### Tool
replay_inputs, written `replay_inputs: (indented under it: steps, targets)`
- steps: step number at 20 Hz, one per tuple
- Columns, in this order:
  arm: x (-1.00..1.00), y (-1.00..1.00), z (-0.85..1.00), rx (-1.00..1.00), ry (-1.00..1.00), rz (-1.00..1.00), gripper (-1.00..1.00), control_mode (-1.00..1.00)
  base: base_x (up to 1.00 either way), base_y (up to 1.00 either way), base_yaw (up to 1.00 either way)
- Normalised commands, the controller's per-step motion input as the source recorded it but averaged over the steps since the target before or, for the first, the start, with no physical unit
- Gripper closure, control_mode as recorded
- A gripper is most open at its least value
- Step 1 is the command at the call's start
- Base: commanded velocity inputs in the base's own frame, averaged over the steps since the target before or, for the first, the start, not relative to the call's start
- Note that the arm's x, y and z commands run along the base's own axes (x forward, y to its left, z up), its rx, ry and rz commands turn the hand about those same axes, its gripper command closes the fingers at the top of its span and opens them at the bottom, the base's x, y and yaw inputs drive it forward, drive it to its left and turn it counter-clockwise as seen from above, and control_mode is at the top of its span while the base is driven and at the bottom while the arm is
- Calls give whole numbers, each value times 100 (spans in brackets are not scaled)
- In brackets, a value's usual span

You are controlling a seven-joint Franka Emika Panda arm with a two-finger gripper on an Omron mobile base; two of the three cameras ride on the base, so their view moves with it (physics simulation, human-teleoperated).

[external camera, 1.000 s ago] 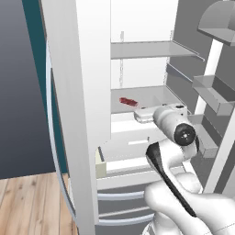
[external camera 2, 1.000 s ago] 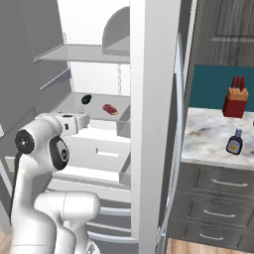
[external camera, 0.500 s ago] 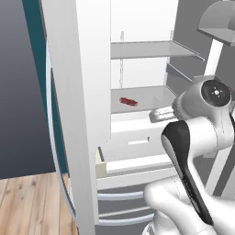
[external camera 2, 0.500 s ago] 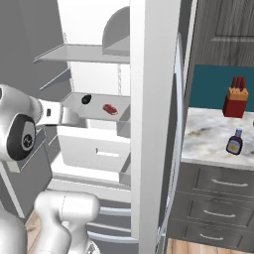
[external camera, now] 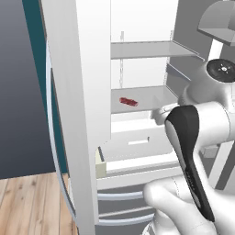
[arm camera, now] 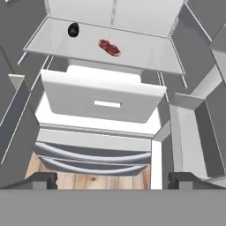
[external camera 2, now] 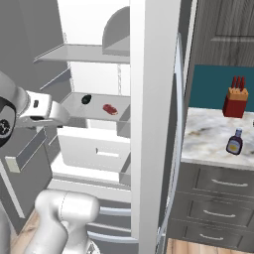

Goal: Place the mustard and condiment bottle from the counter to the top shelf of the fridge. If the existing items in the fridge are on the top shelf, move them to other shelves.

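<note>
Since the earlier frames my arm [external camera: 193, 137] has swung up and back from the fridge interior; the hand that was reaching toward the lower shelf a second ago is now withdrawn and raised, and the base cameras have not shifted.

My claw [arm camera: 114, 180] is spread: in the hand view the two finger tips [arm camera: 42, 180] stand well apart at 7 and 5 o'clock, with nothing between them.

Fridge [external camera 2: 154, 124]: doors open. The top shelf [external camera: 147, 49] carries nothing that I can see. On the shelf below [arm camera: 145, 55] lie a small red item [arm camera: 109, 47] at about 12 o'clock in the hand view and a small dark item [arm camera: 73, 29] at 11 o'clock, apart from each other. Beneath that shelf a white drawer [arm camera: 103, 99] stands pulled out.

Task items: the condiment bottle [external camera 2: 234, 142] stands upright on the marble counter [external camera 2: 208, 141], at 3 o'clock in the right base view, outside the fridge. A red knife block [external camera 2: 235, 99] stands behind it against the teal wall. I cannot identify the mustard in these views.
</note>
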Motion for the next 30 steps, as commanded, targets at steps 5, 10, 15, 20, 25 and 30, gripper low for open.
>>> replay_inputs:
  steps: [5,10,15,20,25,30]
  targets:
    - [-11,0,0,1,-17,0,-100,-100,0,0,0]
    - [-25,0,0,0,0,0,-100,-100,0,0,0]
    - [0,0,0,0,0,0,-100,100,-99,-6,0]
    - [0,0,0,0,0,0,-100,100,-100,-29,-1]
    - [0,0,0,0,0,0,-100,100,-47,-78,-25]
    - [0,0,0,0,0,0,-100,100,56,-83,-36]
